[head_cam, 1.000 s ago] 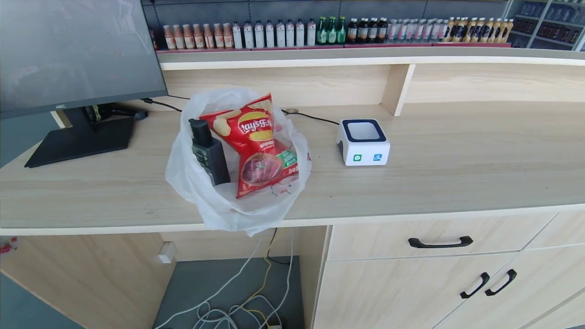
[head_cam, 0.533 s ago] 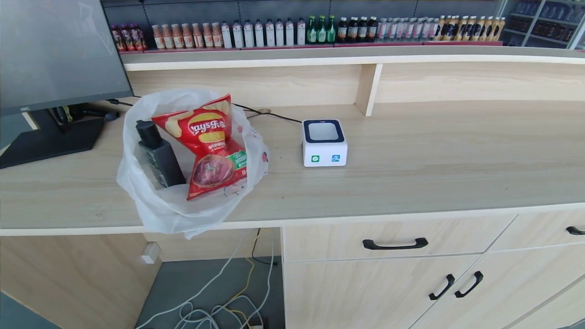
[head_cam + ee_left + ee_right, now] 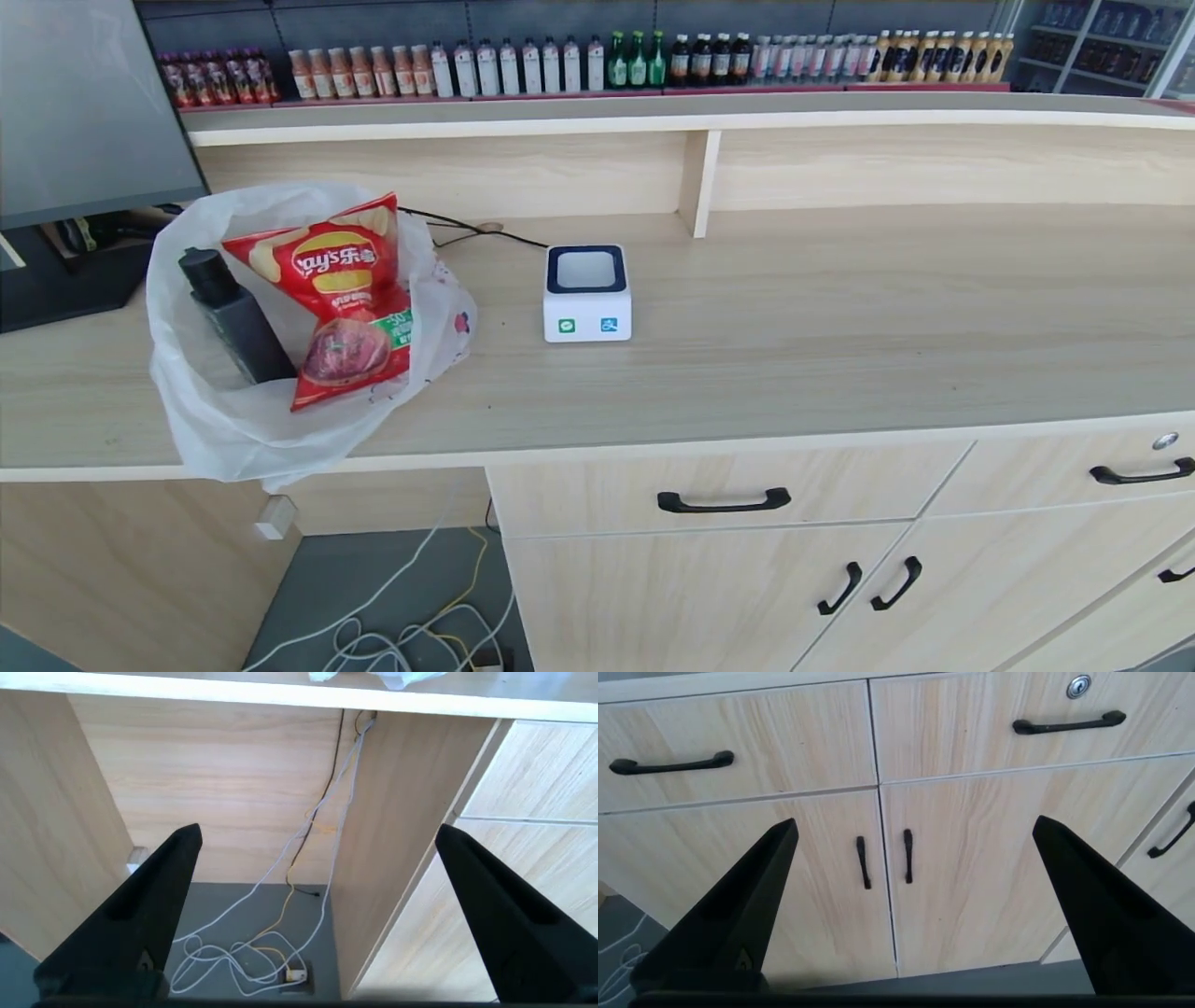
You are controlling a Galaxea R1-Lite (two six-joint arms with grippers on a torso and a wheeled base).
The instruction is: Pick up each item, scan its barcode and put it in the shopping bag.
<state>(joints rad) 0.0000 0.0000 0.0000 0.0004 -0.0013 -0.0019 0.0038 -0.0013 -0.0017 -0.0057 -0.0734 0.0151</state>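
A translucent white shopping bag (image 3: 215, 411) sits at the counter's front left, hanging slightly over the edge. Inside it a red chip bag (image 3: 338, 299) leans upright beside a dark bottle with a black cap (image 3: 233, 317). A white cube scanner (image 3: 587, 294) with a dark-framed window on top stands to the bag's right. My left gripper (image 3: 318, 919) is open, held at about counter-top height in front of the counter, facing the open knee space with cables. My right gripper (image 3: 910, 915) is open too, at the same height in front of the cabinet doors.
The light wood counter (image 3: 840, 327) stretches bare to the right of the scanner. A monitor (image 3: 75, 112) stands at the far left. Drinks bottles (image 3: 597, 61) line a shelf behind the raised ledge. Drawers and doors with black handles (image 3: 724, 504) lie below; loose cables (image 3: 411, 635) lie on the floor.
I have moved sideways to the right, so the bag, scanner and monitor all sit further left in the picture. Nothing on the counter has itself moved.
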